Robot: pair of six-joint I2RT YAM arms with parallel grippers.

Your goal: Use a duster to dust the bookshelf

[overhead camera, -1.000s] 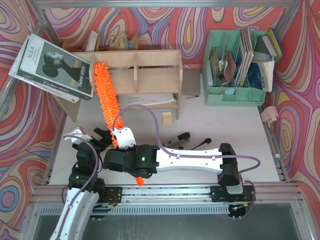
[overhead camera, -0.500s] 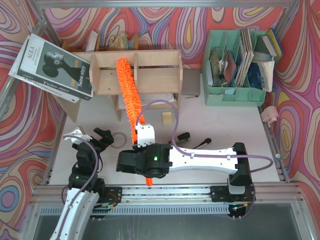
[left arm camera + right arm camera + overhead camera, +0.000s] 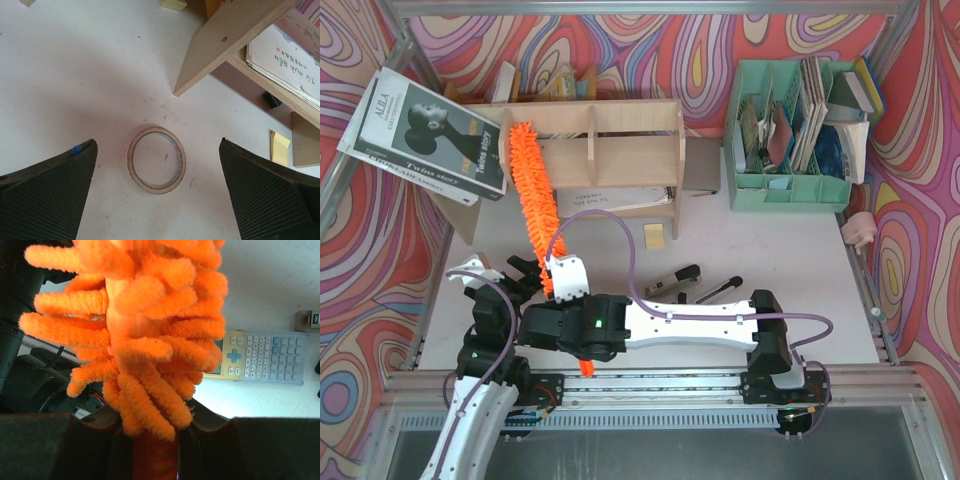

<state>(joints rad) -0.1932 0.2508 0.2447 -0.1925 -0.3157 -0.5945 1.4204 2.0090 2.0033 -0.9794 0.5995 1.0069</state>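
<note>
Orange microfibre is seen slanting across the left end of the bookshelf (image 3: 610, 150). The duster (image 3: 535, 200) is held with its fluffy tip at the shelf's top left corner, beside the left side panel. Its head runs down over the front of both tiers towards the table (image 3: 800, 270). Whether the fibres touch the wood cannot be told from above.

The thin handle is clamped in the right gripper (image 3: 560, 285), and its orange end is seen sticking out beneath the wrist near the table's near edge. In the right wrist view the duster (image 3: 145, 340) fills the frame. The right gripper (image 3: 154, 440) is closed on the handle just below the fluff, with a dark finger (image 3: 75, 450) pressed in on each side. A calculator (image 3: 265, 362) is seen on the table behind it.

The left gripper (image 3: 510, 272) is held low just beside the right one, empty, with its jaws spread wide. In its wrist view, a tape ring (image 3: 156, 160) lies flat on the table between the separated fingers (image 3: 55, 190), untouched. A plywood panel of the bookshelf (image 3: 230, 40) is seen beyond it.

A large book (image 3: 430, 130) is propped against the shelf's left side. A mint-green organiser (image 3: 790, 185) is set well apart on the right.
</note>
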